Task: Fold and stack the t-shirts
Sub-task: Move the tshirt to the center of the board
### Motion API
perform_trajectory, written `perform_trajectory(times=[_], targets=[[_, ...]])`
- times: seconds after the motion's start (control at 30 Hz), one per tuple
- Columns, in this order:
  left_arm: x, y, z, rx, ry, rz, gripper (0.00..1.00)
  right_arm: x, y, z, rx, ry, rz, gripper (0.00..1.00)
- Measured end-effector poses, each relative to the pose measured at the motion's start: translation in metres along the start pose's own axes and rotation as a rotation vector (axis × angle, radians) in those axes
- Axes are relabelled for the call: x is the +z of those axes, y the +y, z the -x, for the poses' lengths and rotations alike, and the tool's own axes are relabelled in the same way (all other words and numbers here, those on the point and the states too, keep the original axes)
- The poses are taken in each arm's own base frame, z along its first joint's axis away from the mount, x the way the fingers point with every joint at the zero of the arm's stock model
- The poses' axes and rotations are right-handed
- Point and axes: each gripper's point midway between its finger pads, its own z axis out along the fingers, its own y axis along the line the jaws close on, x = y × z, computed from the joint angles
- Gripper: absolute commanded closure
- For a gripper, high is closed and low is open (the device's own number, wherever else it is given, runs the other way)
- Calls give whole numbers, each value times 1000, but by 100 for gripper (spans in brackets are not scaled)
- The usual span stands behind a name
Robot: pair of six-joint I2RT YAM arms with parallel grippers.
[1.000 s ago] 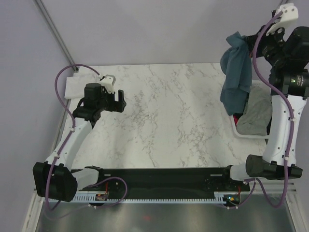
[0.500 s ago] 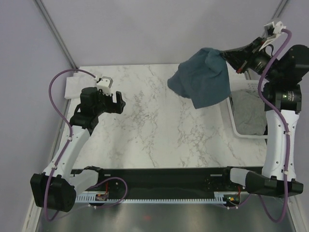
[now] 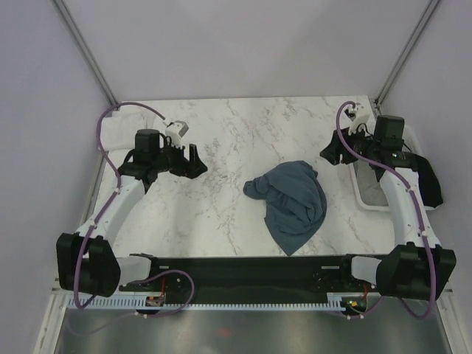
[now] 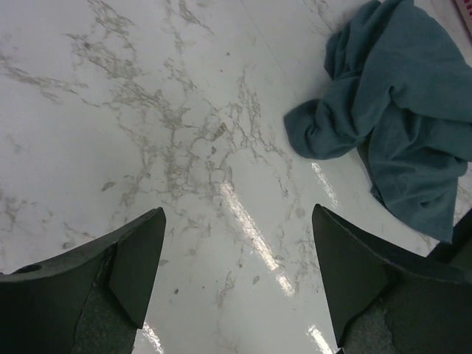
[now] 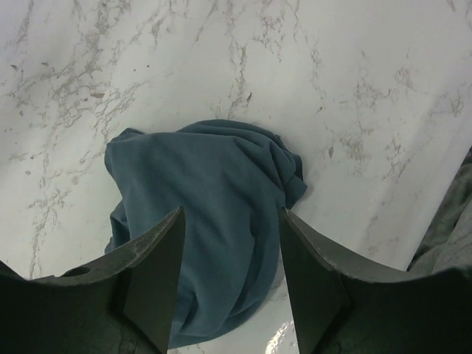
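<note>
The dark slate-blue t-shirt (image 3: 290, 203) is down; a second ago it swung in the air from the right gripper (image 5: 230, 221), and now it lies in a crumpled heap on the marble table (image 3: 221, 133), right of centre; the right jaws have parted and hold nothing, hanging over the heap's far right side, just left of the white basket (image 3: 366, 203); the left gripper (image 3: 198, 162) stands wide open and empty over bare marble, well left of the cloth. So one shirt is out on the table, but bunched, no hem or sleeve lying flat; spreading it comes next, I'd say. Room looks good: open marble to the left and beyond; mind the heap's lower tip near the front edge, and the basket close on its right.
</note>
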Motion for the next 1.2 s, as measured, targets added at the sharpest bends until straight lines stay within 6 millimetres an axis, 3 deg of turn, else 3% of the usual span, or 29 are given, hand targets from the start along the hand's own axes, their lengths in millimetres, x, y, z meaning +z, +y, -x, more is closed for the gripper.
perform_trajectory(times=[0.1,0.2,0.37,0.47,0.57,0.6,0.67,0.7,0.73,0.83,0.93,1.07,1.2], targets=[[20,-9,-10,-49,86,-95,12,-4,15,10,-53,-41,27,39],[39,-20,-10,-84,151,-186,14,12,17,6,-42,-33,63,41],[61,-34,-14,-149,220,-309,16,74,-4,-42,97,140,104,43],[58,-39,-23,-179,255,-332,14,107,-12,-71,173,246,126,43],[50,-43,-21,-171,243,-337,12,130,-13,-85,210,308,142,43],[45,-46,-19,-163,232,-338,12,137,-12,-84,209,317,148,43],[35,-51,-14,-147,209,-339,12,149,-9,-81,200,324,161,53],[30,-53,-10,-136,194,-340,12,154,-6,-79,192,324,169,63],[25,-55,-6,-125,178,-341,12,158,-2,-77,180,324,178,81],[16,-59,1,-99,144,-335,12,165,11,-76,150,332,201,97],[14,-57,1,-88,138,-319,12,168,24,-71,107,343,215,100],[14,-50,-2,-88,139,-283,12,172,52,-47,27,329,246,100],[5,-35,2,-86,89,-223,12,168,102,2,-93,268,302,100]])
